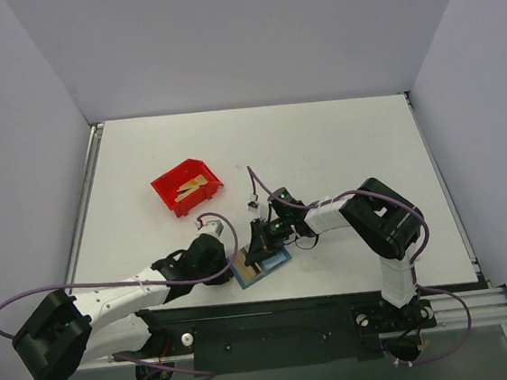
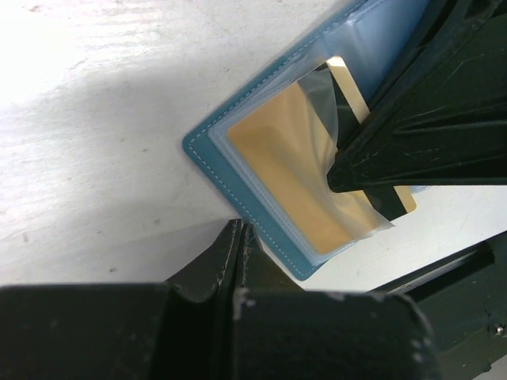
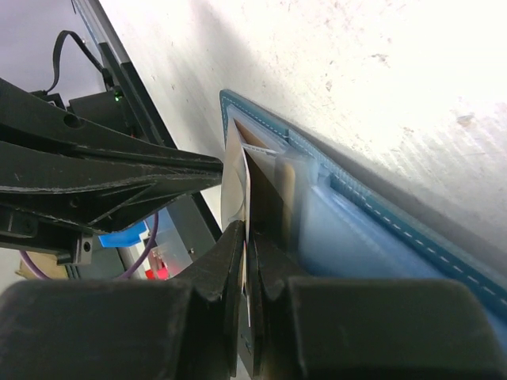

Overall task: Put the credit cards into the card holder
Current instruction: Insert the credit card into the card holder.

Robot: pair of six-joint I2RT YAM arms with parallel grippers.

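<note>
The teal card holder [image 1: 275, 262] lies open near the table's front edge, between both arms. A gold-tan credit card [image 2: 285, 158] sits partly inside one clear slot of the card holder [image 2: 207, 154]. My right gripper [image 3: 249, 229] is shut on that card's [image 3: 261, 198] outer end, and its dark stripe end sticks out of the slot. My left gripper [image 2: 239, 231] is shut with nothing between its fingers, tips resting at the holder's near edge. More gold-tan credit cards [image 1: 190, 189] lie in the red bin.
A red plastic bin [image 1: 167, 188] stands left of centre, behind the left arm. The right gripper [image 2: 428, 119] fills the upper right of the left wrist view. The black base rail [image 1: 268, 329] runs just in front of the holder.
</note>
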